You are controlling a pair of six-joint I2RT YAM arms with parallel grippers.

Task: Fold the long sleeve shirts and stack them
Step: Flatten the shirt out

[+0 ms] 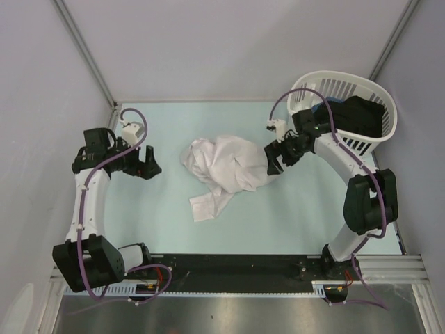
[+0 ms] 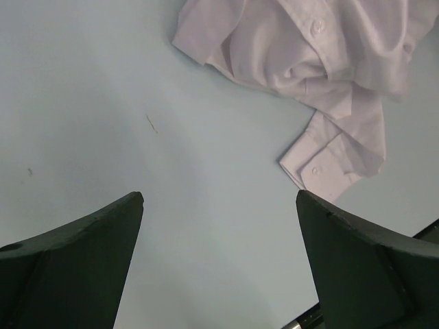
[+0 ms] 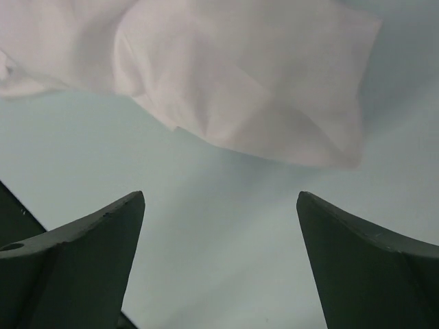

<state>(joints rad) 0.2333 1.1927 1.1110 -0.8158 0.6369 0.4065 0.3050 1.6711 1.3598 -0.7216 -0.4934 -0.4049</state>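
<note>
The right claw is spread wide with nothing between its fingers, hanging well above the bare counter. Just ahead of it lies the right-hand edge of the white shirt; in the wrist view the cloth is close to the fingertips but apart from them. The left claw is also wide open and holds nothing. It sits over the counter to the left of the shirt, well apart from it.

The shirt lies in a crumpled heap near the middle of the counter, between the two claws. One sleeve trails towards the near edge, and its buttoned cuff lies flat on the surface.

Behind the right arm, in the far right corner, stands a white slatted basket. It holds a bundle of black cloth that reaches about as high as the rim, with a bit of blue showing at the bundle's left side. What the blue thing is cannot be told.
</note>
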